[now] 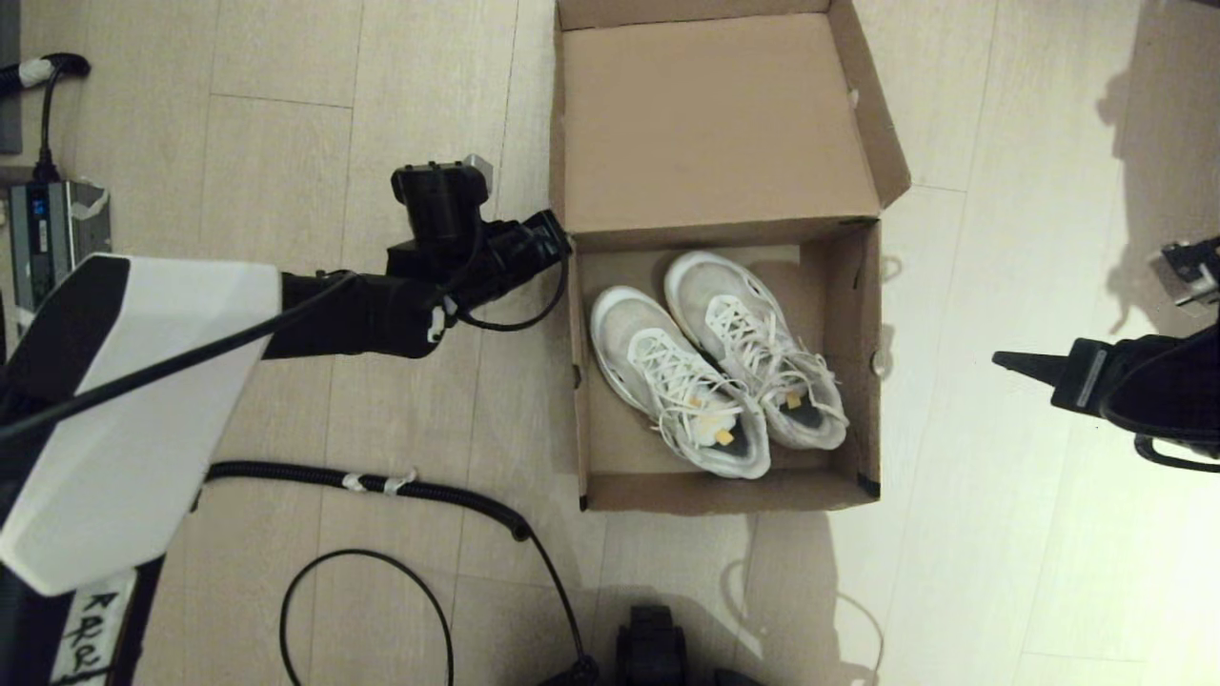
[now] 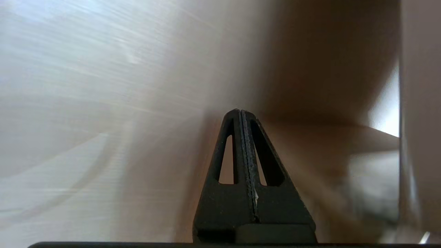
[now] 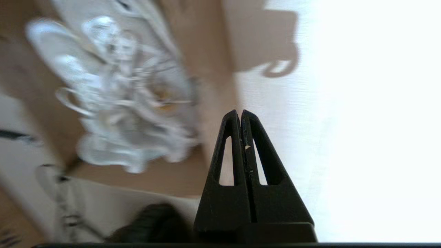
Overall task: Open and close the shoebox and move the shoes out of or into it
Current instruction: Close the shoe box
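Note:
The brown cardboard shoebox (image 1: 724,492) stands open on the floor, its hinged lid (image 1: 715,124) folded back at the far side. Both white sneakers (image 1: 679,381) lie side by side inside, toes pointing away from me, and show blurred in the right wrist view (image 3: 120,103). My left gripper (image 1: 560,240) is shut and sits at the box's left wall by the lid hinge. In the left wrist view its shut gripper (image 2: 240,111) is close to brown cardboard (image 2: 310,69). My right gripper (image 1: 1001,360) (image 3: 240,112) is shut and empty, hovering to the right of the box and apart from it.
Black cables (image 1: 381,481) run over the pale wood floor at the near left. A grey device (image 1: 52,229) sits at the far left. A black part (image 1: 653,648) stands just before the box. Bare floor (image 1: 1001,524) lies to the right.

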You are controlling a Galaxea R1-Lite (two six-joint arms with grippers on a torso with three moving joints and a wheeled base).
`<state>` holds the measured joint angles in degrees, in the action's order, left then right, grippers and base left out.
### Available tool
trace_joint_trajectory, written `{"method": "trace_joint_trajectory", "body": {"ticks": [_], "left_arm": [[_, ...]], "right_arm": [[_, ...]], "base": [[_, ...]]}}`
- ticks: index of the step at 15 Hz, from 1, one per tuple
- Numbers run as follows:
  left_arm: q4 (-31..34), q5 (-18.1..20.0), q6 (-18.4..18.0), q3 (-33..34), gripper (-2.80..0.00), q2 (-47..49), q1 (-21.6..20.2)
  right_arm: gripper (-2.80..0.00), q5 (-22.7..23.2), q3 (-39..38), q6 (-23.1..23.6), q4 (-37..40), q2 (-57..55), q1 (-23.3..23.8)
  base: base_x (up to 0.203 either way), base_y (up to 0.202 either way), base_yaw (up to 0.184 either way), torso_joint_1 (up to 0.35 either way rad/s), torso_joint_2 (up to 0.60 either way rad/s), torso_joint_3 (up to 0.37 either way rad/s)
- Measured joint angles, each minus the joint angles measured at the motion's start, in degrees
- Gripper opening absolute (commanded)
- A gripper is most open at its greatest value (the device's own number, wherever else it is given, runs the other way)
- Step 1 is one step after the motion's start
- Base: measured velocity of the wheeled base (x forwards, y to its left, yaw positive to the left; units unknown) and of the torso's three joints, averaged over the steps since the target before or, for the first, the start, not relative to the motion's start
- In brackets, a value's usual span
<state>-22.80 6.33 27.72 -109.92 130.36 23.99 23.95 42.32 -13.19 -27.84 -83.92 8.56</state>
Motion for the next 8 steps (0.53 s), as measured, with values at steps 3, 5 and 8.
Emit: {"method": "trace_joint_trajectory", "body": {"ticks": [3, 5, 8], "left_arm": [[-0.7, -0.2, 0.0, -0.8, -2.8, 0.9, 2.0], [-0.9, -0.6, -0.4, -0.8, -2.8, 1.1, 3.7], [-0.9, -5.0, -1.2, -0.7, -2.8, 0.7, 4.7]], "right_arm": [[-2.8, -0.2, -0.5, 4.0, 1.1, 0.2, 6.5], [-2.8, -1.3, -0.6, 4.2, 1.2, -0.1, 8.0], [-2.8, -8.1, 1.4, 4.2, 1.2, -2.7, 8.6]], "base": [[0.0, 0.0, 0.0, 0.0, 0.0, 0.0], [0.0, 0.0, 0.0, 0.0, 0.0, 0.0], [0.0, 0.0, 0.0, 0.0, 0.0, 0.0]]}}
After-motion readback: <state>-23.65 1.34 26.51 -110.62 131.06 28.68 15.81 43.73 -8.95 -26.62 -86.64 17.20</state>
